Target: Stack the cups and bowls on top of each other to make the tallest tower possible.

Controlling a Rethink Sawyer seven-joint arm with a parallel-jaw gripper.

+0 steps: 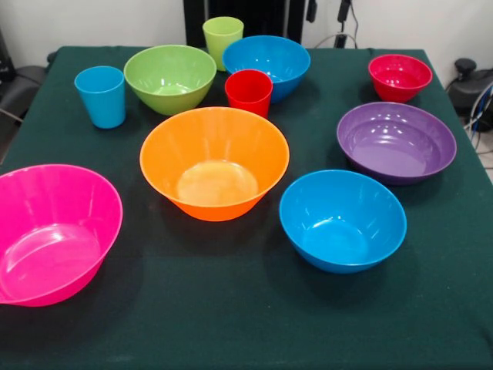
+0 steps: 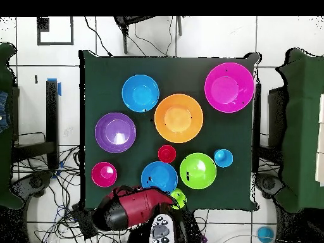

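All bowls and cups stand apart, upright, on the dark green table (image 1: 231, 331); none is nested in another. The big orange bowl (image 1: 214, 162) (image 2: 179, 118) is in the middle. Around it are the pink bowl (image 1: 54, 231) (image 2: 229, 87), a blue bowl (image 1: 343, 220) (image 2: 140, 93), the purple bowl (image 1: 397, 141) (image 2: 116, 132), the small red bowl (image 1: 400, 77) (image 2: 104, 174), a second blue bowl (image 1: 266, 65) (image 2: 159, 176) and the lime green bowl (image 1: 170, 77) (image 2: 197, 171). The light blue cup (image 1: 101, 95) (image 2: 223, 158), red cup (image 1: 249, 92) (image 2: 167, 154) and lime green cup (image 1: 223, 38) (image 2: 179, 200) stand near them. My gripper shows at the top edge of the front view.
In the overhead view my red and black arm (image 2: 136, 205) lies folded over the table's edge beside the lime green cup. Dark chairs (image 2: 294, 126) flank the table, and cables (image 2: 69, 164) trail over the floor.
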